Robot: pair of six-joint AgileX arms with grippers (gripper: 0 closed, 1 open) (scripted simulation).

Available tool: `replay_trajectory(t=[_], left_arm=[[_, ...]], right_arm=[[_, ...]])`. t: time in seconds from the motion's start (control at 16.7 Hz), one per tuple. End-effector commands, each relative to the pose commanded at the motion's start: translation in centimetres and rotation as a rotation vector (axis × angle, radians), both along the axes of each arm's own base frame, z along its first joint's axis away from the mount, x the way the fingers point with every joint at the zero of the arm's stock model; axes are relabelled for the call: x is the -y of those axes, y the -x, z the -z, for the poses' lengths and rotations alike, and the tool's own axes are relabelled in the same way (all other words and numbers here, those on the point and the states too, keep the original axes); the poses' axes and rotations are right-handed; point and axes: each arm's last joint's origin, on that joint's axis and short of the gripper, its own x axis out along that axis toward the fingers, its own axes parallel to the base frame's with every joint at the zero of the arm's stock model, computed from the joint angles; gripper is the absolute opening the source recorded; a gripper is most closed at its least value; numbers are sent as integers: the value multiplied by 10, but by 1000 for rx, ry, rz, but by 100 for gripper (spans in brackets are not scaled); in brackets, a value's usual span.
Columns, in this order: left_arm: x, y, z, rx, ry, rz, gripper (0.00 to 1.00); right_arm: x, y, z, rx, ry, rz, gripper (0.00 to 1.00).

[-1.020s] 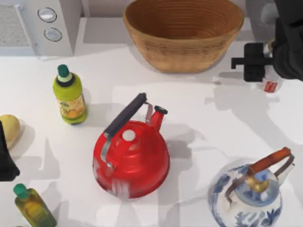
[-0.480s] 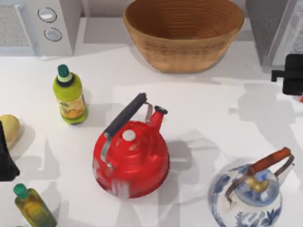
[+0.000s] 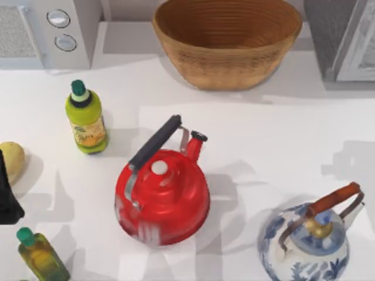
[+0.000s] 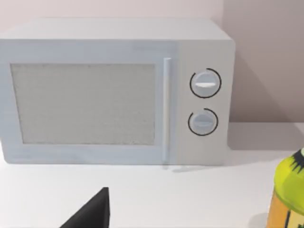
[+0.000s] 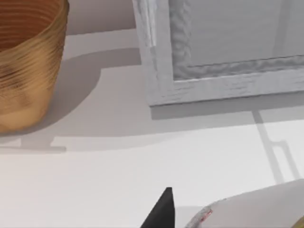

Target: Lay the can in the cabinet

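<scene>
The can (image 5: 247, 211) lies at my right gripper (image 5: 159, 213), white with a red mark; I cannot tell whether it is grasped. The cabinet (image 3: 343, 38) stands at the table's (image 3: 263, 134) far right, beside the basket (image 3: 227, 41). My left arm (image 3: 7, 193) sits parked far left.

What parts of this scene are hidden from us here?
- The can: right wrist view, cut by the frame edge, so the grip on it is unclear.
- The cabinet: top view, cropped at the corner, inside mostly unseen.
- The left arm: top view, cut by the left edge.
</scene>
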Motion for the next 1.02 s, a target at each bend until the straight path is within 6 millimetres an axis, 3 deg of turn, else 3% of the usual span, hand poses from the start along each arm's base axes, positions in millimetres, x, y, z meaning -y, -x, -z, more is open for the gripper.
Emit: replay_trajectory(t=[0.18, 0.42, 0.72, 1.02], left_arm=[[0, 0, 0, 0, 0, 0, 100], [0, 0, 0, 0, 0, 0, 100], [0, 0, 0, 0, 0, 0, 100], [0, 0, 0, 0, 0, 0, 100]], right_arm=[[10, 30, 20, 163, 21, -21, 0], [16, 52, 55, 322, 64, -39, 0], [20, 57, 88, 406, 101, -38, 0], [20, 58, 89, 410, 103, -37, 0]])
